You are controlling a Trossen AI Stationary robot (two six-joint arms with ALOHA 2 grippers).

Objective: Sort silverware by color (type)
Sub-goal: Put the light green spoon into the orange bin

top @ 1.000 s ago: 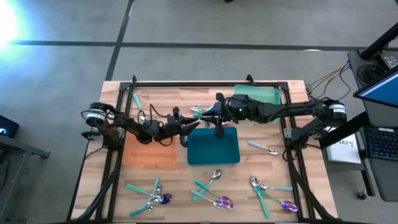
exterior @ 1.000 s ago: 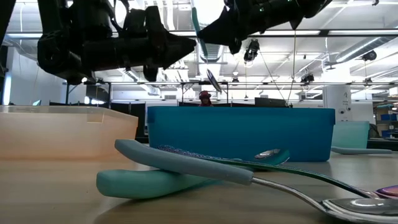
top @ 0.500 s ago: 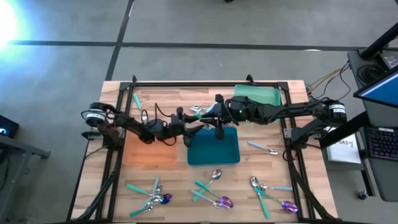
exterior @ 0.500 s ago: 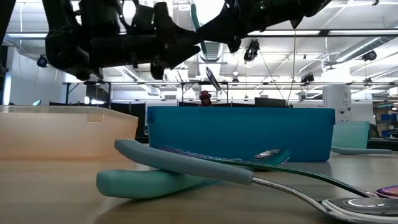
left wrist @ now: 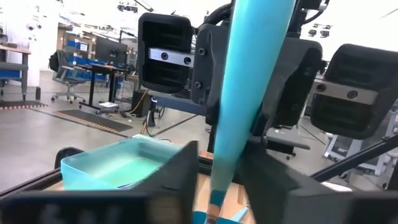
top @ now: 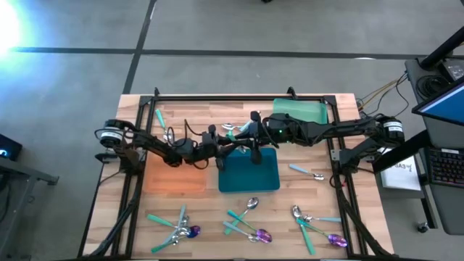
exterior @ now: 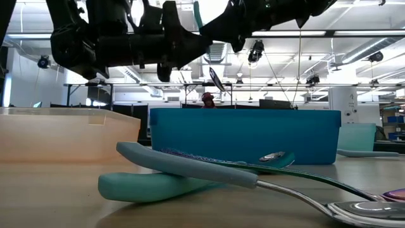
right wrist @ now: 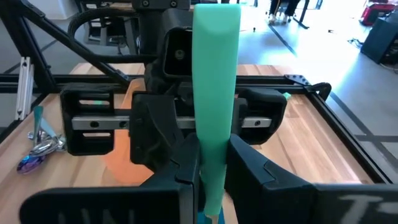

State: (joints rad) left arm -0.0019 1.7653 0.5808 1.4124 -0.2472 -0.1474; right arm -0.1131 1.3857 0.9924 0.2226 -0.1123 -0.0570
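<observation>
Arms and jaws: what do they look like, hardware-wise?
Both arms are dark, near-black, jointed links with loose black cables looping along them. The left arm and right arm each carry a pale round end cap at the base joint. The left gripper and right gripper have blocky black housings with flat, angular black jaws. No markings are legible.

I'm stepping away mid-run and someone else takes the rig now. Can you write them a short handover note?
Right gripper: shut on a teal-handled utensil, held in the air above the blue tray's far edge.
Left gripper: facing it, fingers on either side of the same handle; a handover looks underway.
Loose silverware lies along the near table edge, with one piece near the far-left corner and a few behind the blue tray.
Done: little visible. Left: nearly all sorting.
</observation>
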